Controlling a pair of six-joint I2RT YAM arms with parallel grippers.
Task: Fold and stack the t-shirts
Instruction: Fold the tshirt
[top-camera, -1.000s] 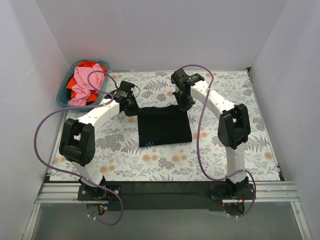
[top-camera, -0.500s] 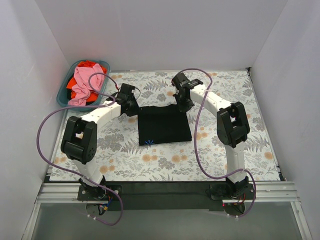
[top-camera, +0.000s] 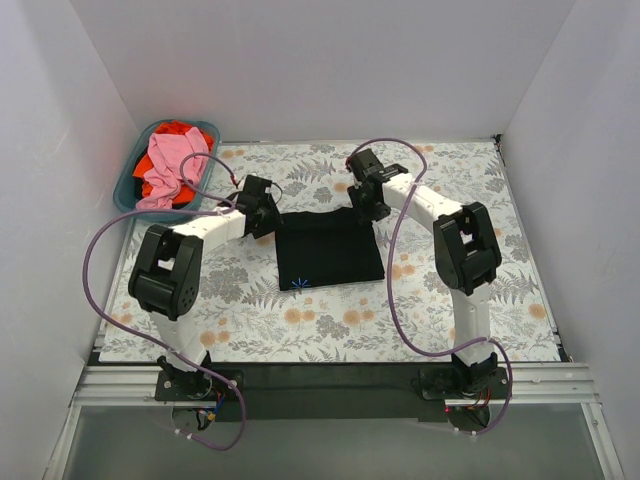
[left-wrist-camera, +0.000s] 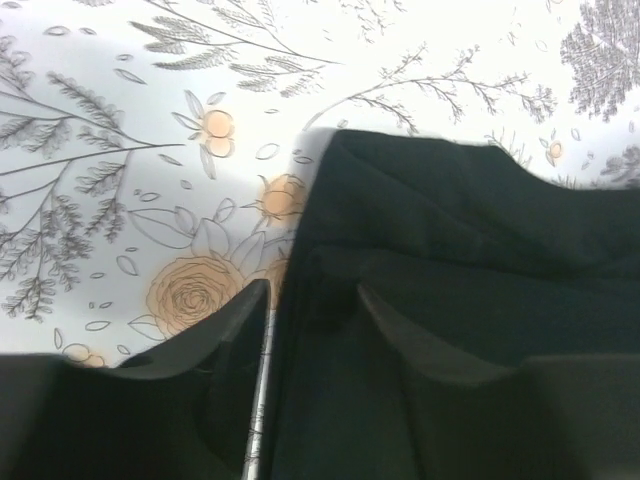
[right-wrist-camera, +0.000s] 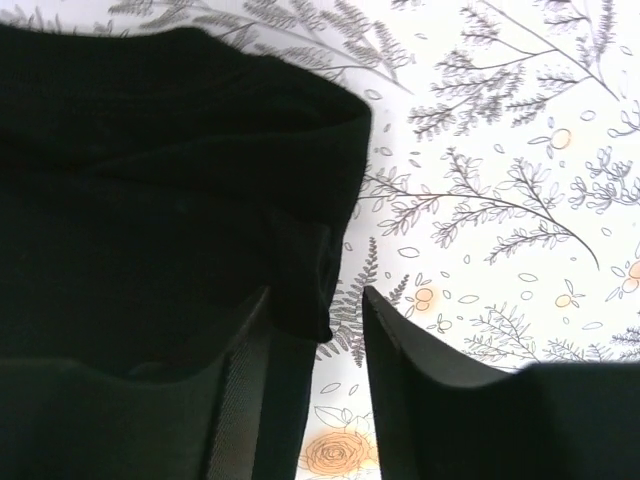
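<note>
Floral-printed worktop (top-camera: 330, 335) carries everything. At its middle lies the black t-shirt (top-camera: 330, 252), folded into a flat square, with a tiny blue mark (top-camera: 300, 285) at its near left corner. At the shirt's far left corner the left fingers (left-wrist-camera: 235, 335) stand partly apart, with the cloth's edge lying loose between them, not pinched. At the far right corner the right fingers (right-wrist-camera: 400, 350) are also parted, astride the hem. Farthest back on the left, a teal basket (top-camera: 124, 192) holds the pink t-shirt (top-camera: 165, 165) and the orange-red t-shirt (top-camera: 176, 129).
</note>
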